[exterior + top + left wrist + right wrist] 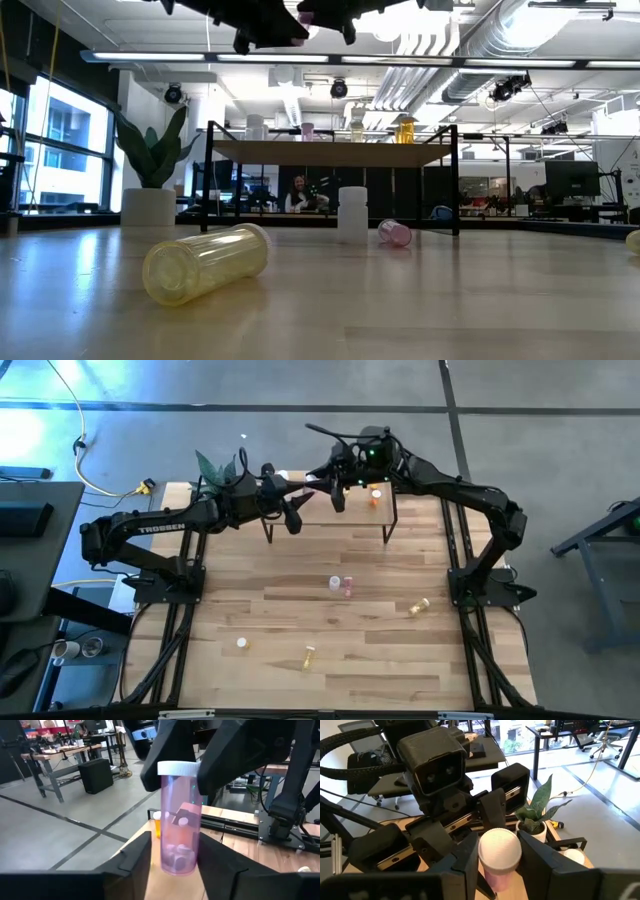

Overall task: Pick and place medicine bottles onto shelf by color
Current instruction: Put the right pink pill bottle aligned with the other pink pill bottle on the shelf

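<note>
Nearest the low camera, a pale yellow bottle (pixel 207 262) lies on its side on the table (pixel 350 650), well in front of the shelf (pixel 330 152). Closer to the shelf, a white bottle (pixel 352 213) stands upright with a pink one (pixel 394 233) lying just beside it. On the shelf itself stand a few bottles, an orange one (pixel 405 130) toward its right end. Above the shelf's left part the two arms meet, and a pink bottle (pixel 178 817) with a white cap hangs upright between them. The left fingers (pixel 135 855) flank its lower body, one on each side, close to the wall; whether they press it cannot be told. The right fingers (pixel 540 852) are closed on its capped upper end, one on each side of the cap. In the high view the left gripper (pixel 293 512) and right gripper (pixel 335 488) sit near each other over the shelf's left edge. Left of the shelf a potted plant (pixel 150 170) stands at the table's far left corner.
</note>
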Controlling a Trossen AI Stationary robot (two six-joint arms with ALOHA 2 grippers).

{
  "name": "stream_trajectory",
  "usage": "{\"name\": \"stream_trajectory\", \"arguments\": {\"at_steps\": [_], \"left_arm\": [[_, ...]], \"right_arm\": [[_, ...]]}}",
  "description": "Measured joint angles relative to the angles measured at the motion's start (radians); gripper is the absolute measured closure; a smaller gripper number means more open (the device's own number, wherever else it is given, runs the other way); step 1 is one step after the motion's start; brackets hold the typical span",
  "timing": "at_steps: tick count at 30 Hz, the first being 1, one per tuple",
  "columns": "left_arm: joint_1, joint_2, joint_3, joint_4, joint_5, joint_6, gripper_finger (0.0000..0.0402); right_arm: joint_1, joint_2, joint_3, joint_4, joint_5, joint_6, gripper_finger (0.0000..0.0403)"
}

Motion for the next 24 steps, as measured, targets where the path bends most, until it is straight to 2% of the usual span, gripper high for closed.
{"name": "stream_trajectory", "arguments": {"at_steps": [6,10,15,24], "left_arm": [[0.0,-0.02,-0.001,-0.039,-0.001,-0.055,0.02],[0.0,-0.057,-0.001,-0.103,-0.002,-0.055,0.0172],[0.006,-0.127,-0.001,-0.143,-0.004,-0.049,0.0163],[0.015,-0.251,-0.001,-0.18,-0.061,0.032,0.0163]], "right_arm": [[-0.002,-0.011,0.0,-0.03,0.106,0.001,0.0303],[-0.015,-0.019,0.0,-0.061,0.128,0.03,0.0303],[-0.031,-0.036,0.0,-0.078,0.131,0.05,0.0304],[-0.026,-0.1,0.001,-0.118,0.324,-0.004,0.0304]]}}
